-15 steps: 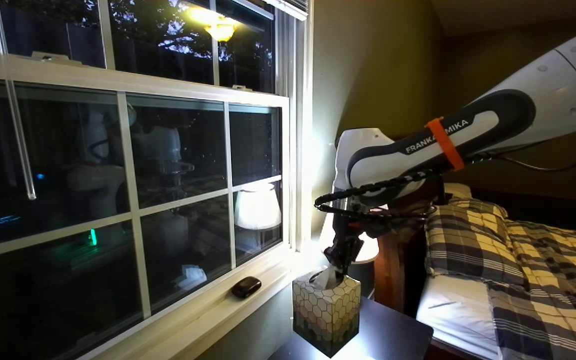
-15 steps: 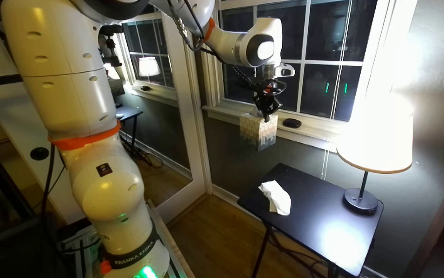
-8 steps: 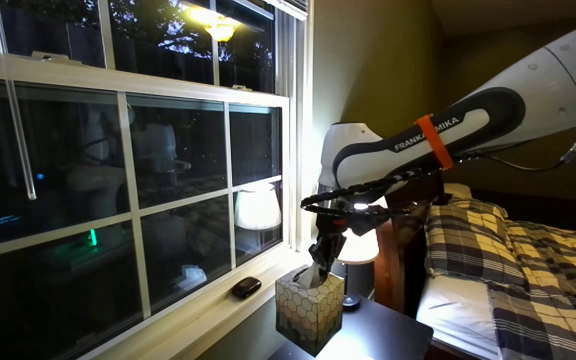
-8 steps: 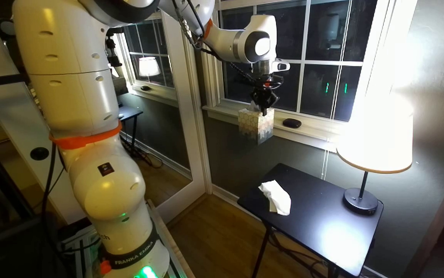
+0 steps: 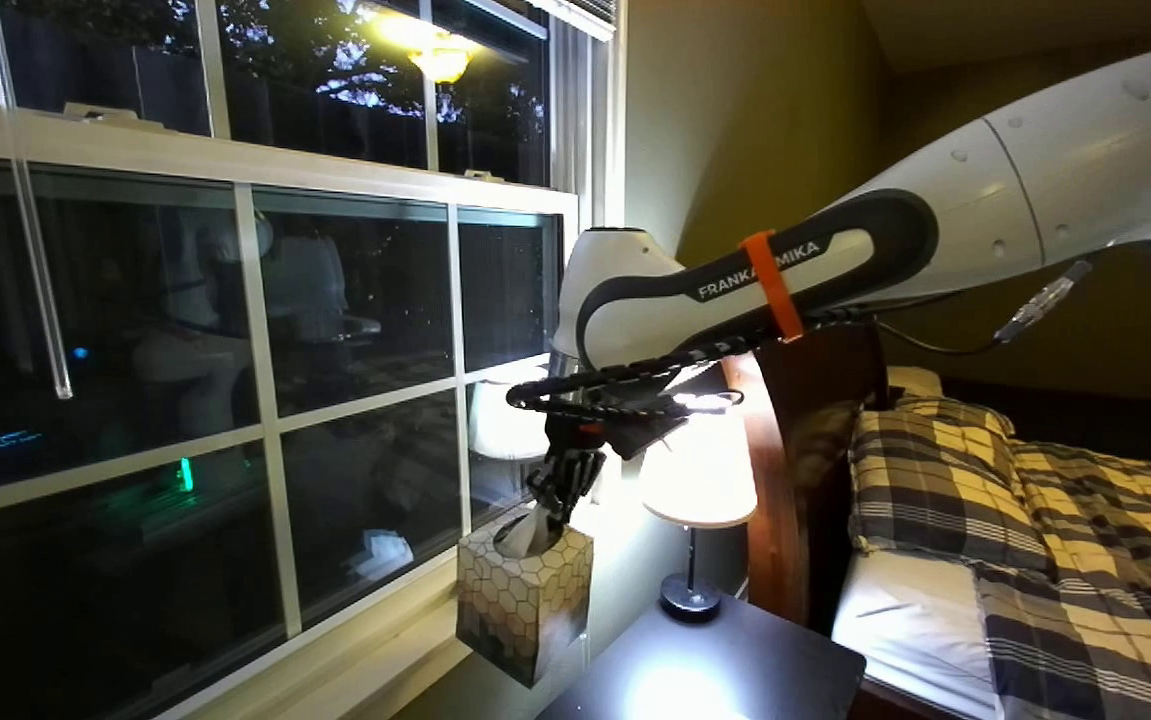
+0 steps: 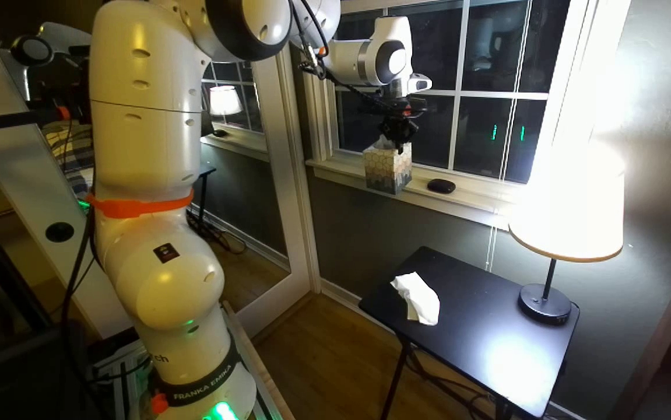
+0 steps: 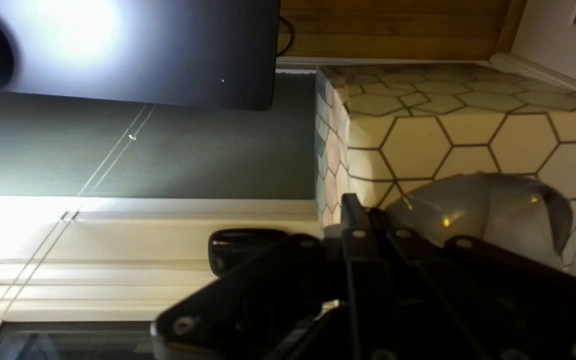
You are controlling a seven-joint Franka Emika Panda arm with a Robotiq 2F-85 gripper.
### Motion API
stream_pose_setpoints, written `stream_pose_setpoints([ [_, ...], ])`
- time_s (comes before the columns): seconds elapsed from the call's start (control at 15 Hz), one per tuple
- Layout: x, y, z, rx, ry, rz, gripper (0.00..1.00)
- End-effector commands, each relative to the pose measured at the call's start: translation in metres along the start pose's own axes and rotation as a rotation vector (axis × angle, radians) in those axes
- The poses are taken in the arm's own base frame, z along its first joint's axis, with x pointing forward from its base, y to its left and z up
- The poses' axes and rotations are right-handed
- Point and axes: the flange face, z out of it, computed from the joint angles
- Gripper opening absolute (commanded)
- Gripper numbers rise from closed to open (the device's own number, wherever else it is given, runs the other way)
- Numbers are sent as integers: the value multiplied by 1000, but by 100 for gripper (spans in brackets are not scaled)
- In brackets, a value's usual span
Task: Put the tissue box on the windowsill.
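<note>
Tissue box (image 5: 523, 600) — hangs blw end effector (image 7: 366, 209), gripped off-ctr @ top.

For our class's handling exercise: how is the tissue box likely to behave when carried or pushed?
With flat sides, the tissue box probably slides or tips rather than rolls. Its straight edges suggest fairly stiff walls. The gripper holds it near one top edge, so it may swing or tilt.
</note>
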Motion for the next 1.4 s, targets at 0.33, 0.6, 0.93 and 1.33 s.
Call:
stream_pose_setpoints([
  [0.33, 64, -23, 33, 29, -31, -6, 1],
  [0.6, 81, -15, 48, 25, -49, 11, 1],
  [0.93, 99, -8, 61, 18, -53, 22, 1],
  [1.33, 116, -5, 68, -9, -39, 22, 1],
])
